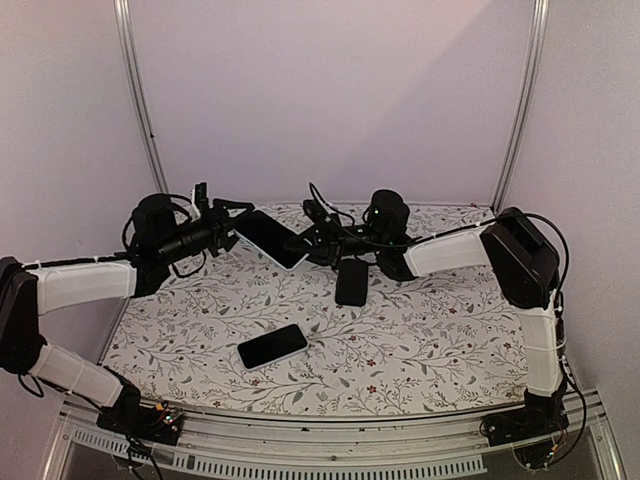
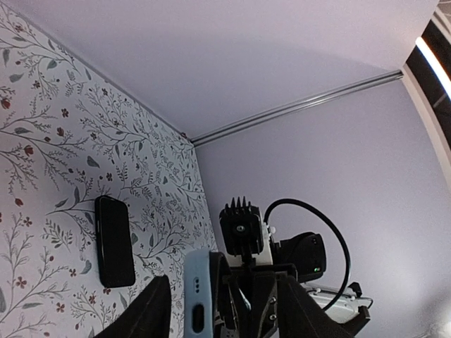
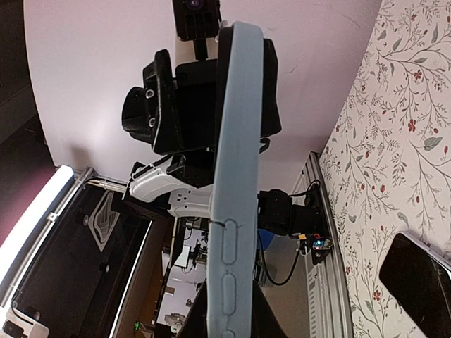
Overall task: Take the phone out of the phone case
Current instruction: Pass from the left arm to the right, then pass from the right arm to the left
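Up over the back of the table (image 1: 450, 330): light blue phone case (image 1: 270, 238) held in the air, tilted, dark face to the top camera
Right gripper (image 1: 312, 240): clamped on the case's right end
Left gripper (image 1: 228, 230): jaws apart around the left end, small gap beside the case
Phone in it or not: honestly can't tell
Down on the table: black phone (image 1: 272, 345) near the front, another dark slab (image 1: 352, 281) near the right gripper
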`<state>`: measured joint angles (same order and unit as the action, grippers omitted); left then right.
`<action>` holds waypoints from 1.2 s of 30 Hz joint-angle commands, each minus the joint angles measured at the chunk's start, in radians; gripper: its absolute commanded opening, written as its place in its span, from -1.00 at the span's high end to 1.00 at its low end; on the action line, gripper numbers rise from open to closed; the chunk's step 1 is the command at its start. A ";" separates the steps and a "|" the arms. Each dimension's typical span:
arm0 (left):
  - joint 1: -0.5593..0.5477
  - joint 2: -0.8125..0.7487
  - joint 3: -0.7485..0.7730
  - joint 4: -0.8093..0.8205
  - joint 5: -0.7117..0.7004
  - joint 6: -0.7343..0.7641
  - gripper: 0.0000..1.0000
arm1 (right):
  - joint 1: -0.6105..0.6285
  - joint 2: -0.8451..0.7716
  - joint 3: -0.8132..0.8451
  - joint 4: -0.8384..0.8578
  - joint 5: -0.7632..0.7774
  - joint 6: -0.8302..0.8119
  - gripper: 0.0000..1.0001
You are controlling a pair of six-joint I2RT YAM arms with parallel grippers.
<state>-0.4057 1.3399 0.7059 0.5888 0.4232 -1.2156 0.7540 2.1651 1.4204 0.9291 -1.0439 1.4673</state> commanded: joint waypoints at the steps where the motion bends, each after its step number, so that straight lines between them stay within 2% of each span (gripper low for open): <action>1: 0.034 0.004 0.037 -0.060 0.146 0.063 0.02 | -0.016 0.002 0.042 0.061 -0.085 0.015 0.98; 6: 0.053 0.033 0.047 -0.062 0.247 0.052 0.39 | -0.018 0.010 0.051 0.025 -0.143 -0.009 0.99; 13: 0.053 0.091 0.080 -0.056 0.349 0.033 0.41 | -0.021 0.007 0.077 -0.089 -0.162 -0.107 0.97; 15: 0.053 0.091 0.077 -0.053 0.352 0.026 0.48 | -0.023 0.007 0.082 -0.111 -0.161 -0.127 0.97; 17: 0.053 0.095 0.079 -0.051 0.363 0.020 0.64 | -0.026 0.004 0.084 -0.134 -0.155 -0.143 0.95; 20: 0.052 0.098 0.076 -0.040 0.370 0.006 1.00 | -0.030 -0.005 0.086 -0.180 -0.138 -0.184 0.90; 24: 0.053 0.091 0.052 -0.003 0.342 -0.036 1.00 | -0.032 -0.019 0.083 -0.210 -0.101 -0.234 0.60; 30: 0.057 0.093 -0.034 0.201 0.249 -0.215 1.00 | -0.031 -0.073 0.031 -0.208 -0.017 -0.322 -0.20; 33: 0.057 0.092 -0.057 0.273 0.196 -0.267 1.00 | -0.032 -0.107 -0.010 -0.205 0.031 -0.379 -0.45; 36: 0.058 0.090 -0.071 0.328 0.149 -0.314 1.00 | -0.031 -0.155 -0.064 -0.189 0.077 -0.428 -0.57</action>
<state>-0.3531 1.4380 0.6453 0.7208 0.6544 -1.4200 0.7273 2.1040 1.4113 0.7074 -1.0504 1.1385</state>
